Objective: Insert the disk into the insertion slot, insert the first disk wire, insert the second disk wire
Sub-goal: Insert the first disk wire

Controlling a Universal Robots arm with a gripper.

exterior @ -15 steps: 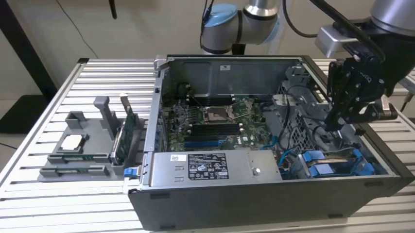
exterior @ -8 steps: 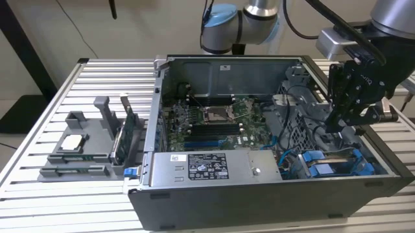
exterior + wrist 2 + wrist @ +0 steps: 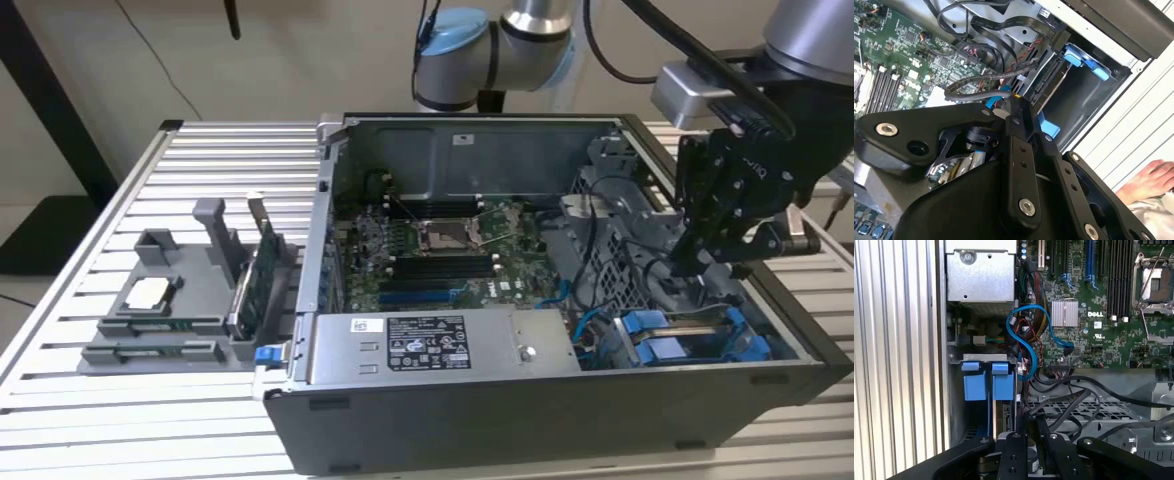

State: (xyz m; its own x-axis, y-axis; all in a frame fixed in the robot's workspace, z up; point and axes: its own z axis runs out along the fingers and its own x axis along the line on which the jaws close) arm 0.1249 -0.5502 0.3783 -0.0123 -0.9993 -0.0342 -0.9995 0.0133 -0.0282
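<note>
The disk (image 3: 1048, 80) sits in the insertion slot (image 3: 1081, 107), with its connector edge facing out and its blue carrier (image 3: 1079, 56) at the far end. In the first wrist view, two blue tabs (image 3: 989, 382) stand above the disk's edge (image 3: 1006, 417). The exterior view has the blue carrier (image 3: 681, 345) at the case's near right corner. My gripper (image 3: 1016, 102) hangs just in front of the disk's connector edge. Its fingers are drawn together at the end of a black wire (image 3: 969, 90). In the exterior view, the gripper (image 3: 703, 262) is about level with the case's top rim, above the bay.
A loose blue data cable (image 3: 1026, 340) curls beside the bay. Black cables (image 3: 1074, 400) cross the metal cage. The green motherboard (image 3: 441, 250) and the grey power-supply box (image 3: 441, 342) lie to the exterior view's left. A person's hand (image 3: 1149, 180) rests outside the case.
</note>
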